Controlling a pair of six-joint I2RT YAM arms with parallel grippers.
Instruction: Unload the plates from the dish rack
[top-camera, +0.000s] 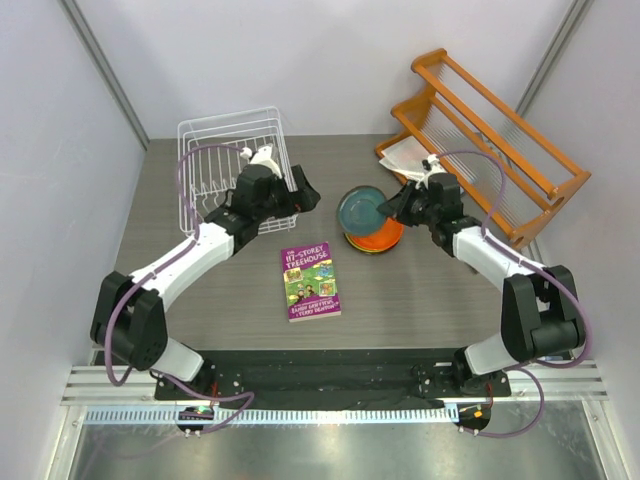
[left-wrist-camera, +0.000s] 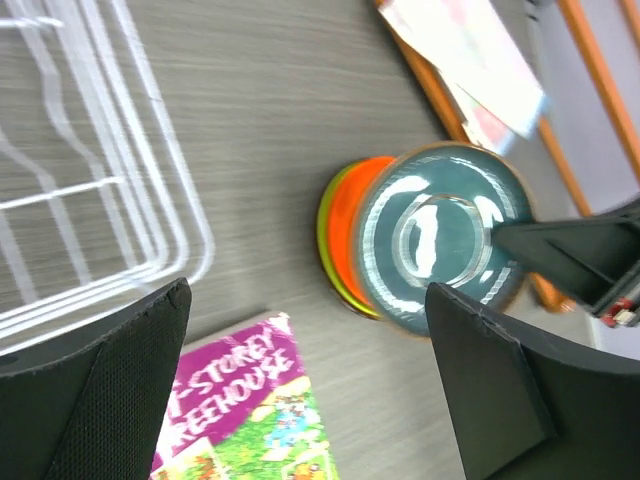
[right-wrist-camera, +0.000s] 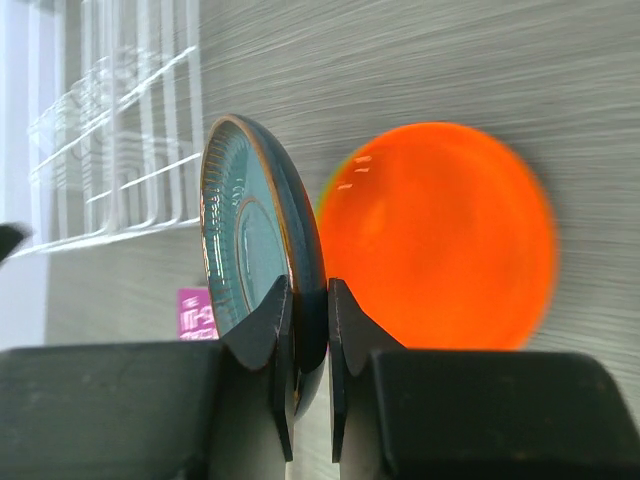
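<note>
My right gripper is shut on the rim of the teal-blue plate and holds it just above the orange plate. From above, the teal plate overlaps the orange plate, with my right gripper at its right rim. A lime green plate lies under the orange one. The dark red plate is not visible. My left gripper is open and empty, beside the white wire dish rack, between the rack and the teal plate.
A purple-and-green book lies flat in front of the plates; it also shows under my left gripper. An orange wooden slatted rack holding papers stands at the back right. Grey walls close both sides.
</note>
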